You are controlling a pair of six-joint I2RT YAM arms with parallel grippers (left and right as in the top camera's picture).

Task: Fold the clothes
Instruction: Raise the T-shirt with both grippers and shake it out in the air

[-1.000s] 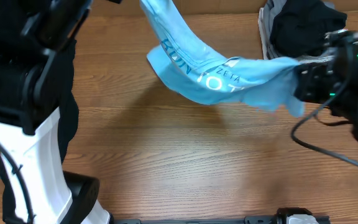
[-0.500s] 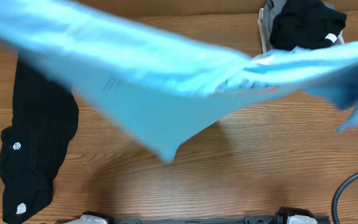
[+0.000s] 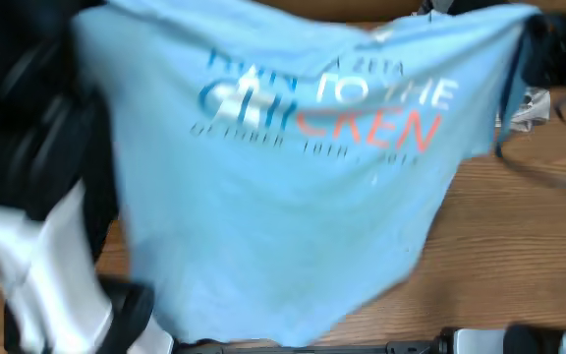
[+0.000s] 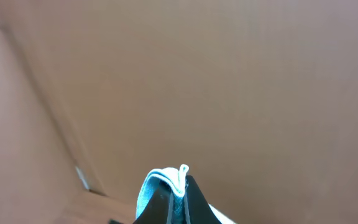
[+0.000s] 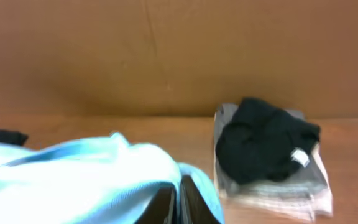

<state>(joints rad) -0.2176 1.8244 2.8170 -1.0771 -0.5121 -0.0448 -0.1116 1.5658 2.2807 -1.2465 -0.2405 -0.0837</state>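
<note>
The light blue T-shirt hangs spread wide across the overhead view, lettering side toward the camera, held up by its two top corners above the wooden table. My left gripper is shut on a folded edge of the T-shirt at the upper left. My right gripper is shut on the T-shirt at the upper right. The long black garment is mostly hidden behind the left arm in the overhead view.
A stack of folded clothes with a black garment on top sits at the table's far right, near the brown back wall. The left arm's white base stands at the near left.
Both arms have pulled the T-shirt apart. It went from a bunched, twisted band to a wide flat sheet that now covers most of the overhead view.
</note>
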